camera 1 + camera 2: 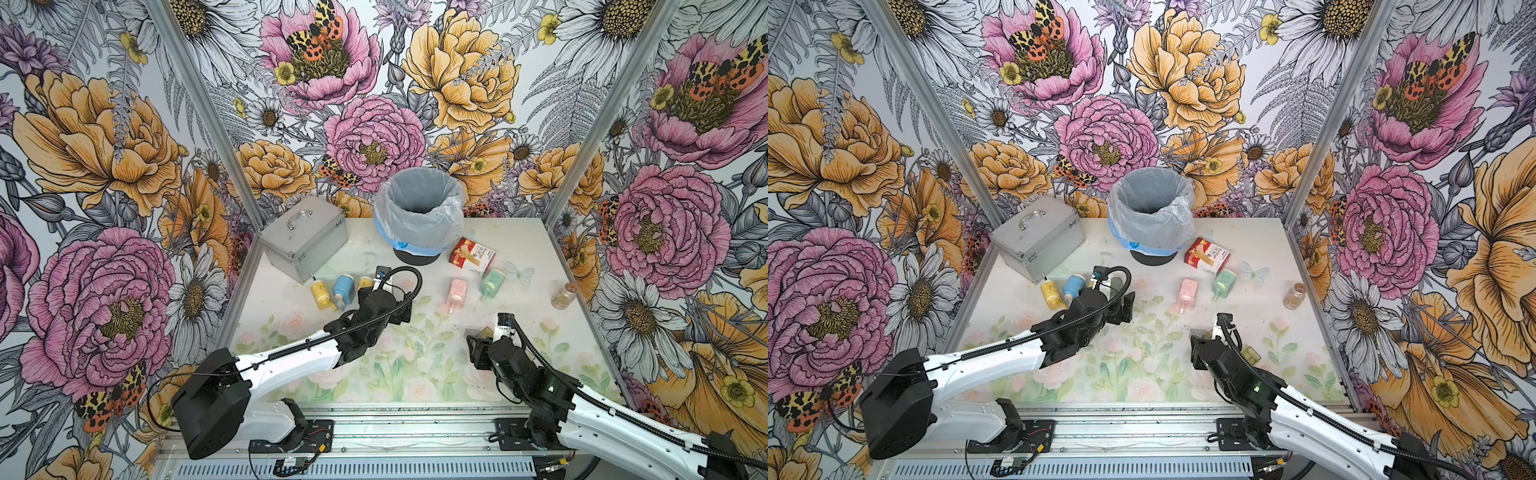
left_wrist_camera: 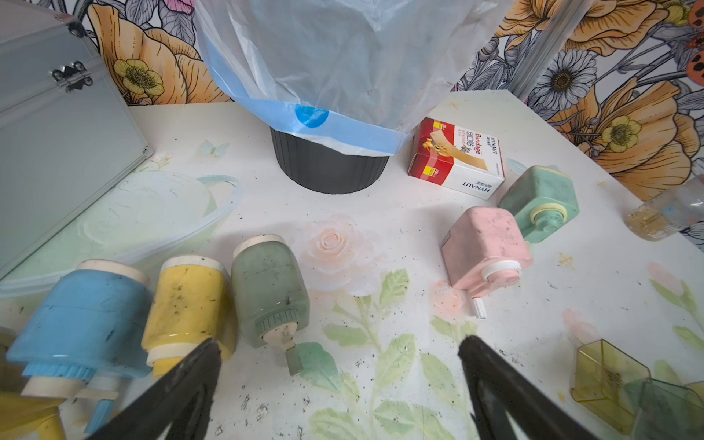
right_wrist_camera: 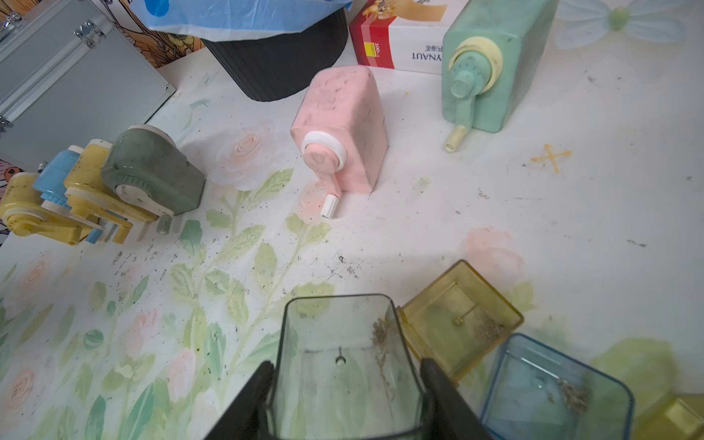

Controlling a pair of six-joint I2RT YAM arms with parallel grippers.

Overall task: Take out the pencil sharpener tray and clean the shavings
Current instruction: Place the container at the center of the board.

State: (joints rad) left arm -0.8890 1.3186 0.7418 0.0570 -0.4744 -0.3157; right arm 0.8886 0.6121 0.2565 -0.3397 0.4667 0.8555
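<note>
Right wrist view: the right gripper [image 3: 346, 369] clamps the clear tray [image 3: 335, 327], brownish shavings [image 3: 380, 335] clinging to one inner wall, just beside a yellow tray [image 3: 461, 320] and blue tray [image 3: 552, 388]. Left wrist view: the left gripper [image 2: 341, 344], jaws spread wide, hangs near the grey-green sharpener [image 2: 270, 289]; more shavings dot the table [image 2: 419, 213].

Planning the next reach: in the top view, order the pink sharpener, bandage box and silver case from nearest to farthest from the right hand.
1. Pink sharpener, just beyond the right hand.
2. Bandage box, farther back by the bin.
3. Silver case, back left corner.
</note>
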